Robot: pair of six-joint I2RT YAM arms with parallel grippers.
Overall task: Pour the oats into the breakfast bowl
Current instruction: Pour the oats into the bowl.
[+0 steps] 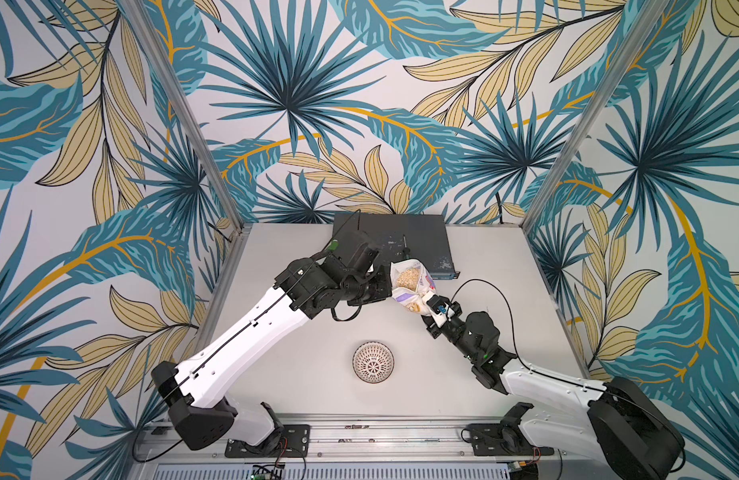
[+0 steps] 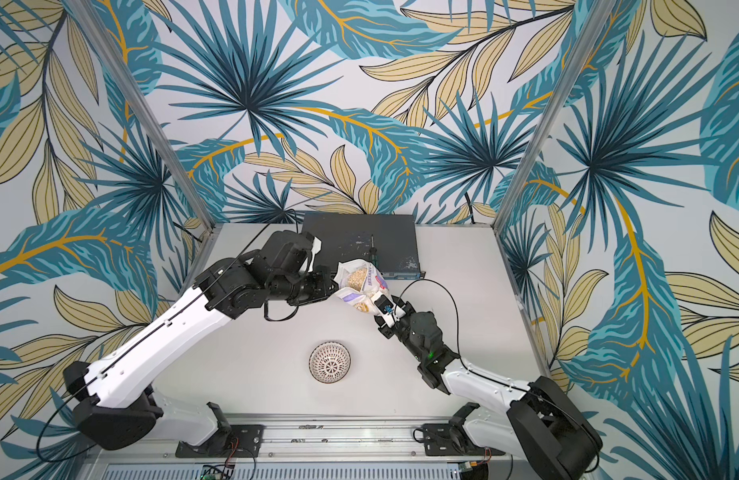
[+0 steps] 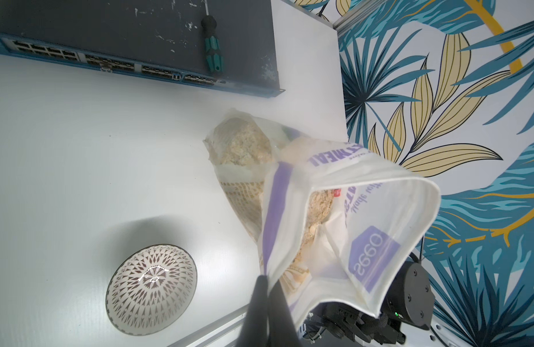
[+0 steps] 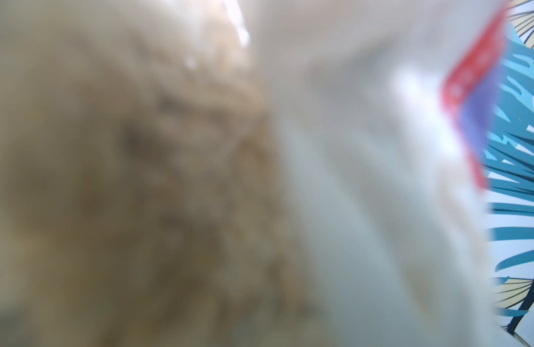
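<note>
Pressed close against the right wrist camera, the oats pouch (image 4: 139, 180) (image 1: 406, 279) (image 3: 319, 210) fills that view as a beige blur. In both top views it is held between the two arms. The left gripper (image 1: 387, 286) (image 3: 265, 288) pinches tight on an edge of its open mouth, and the right gripper (image 1: 427, 303) clasps its lower end, jaws partway apart around it. The breakfast bowl (image 1: 373, 361) (image 3: 151, 290) stands on the table (image 1: 276, 374), nearer the arm bases and well apart from the pouch.
</note>
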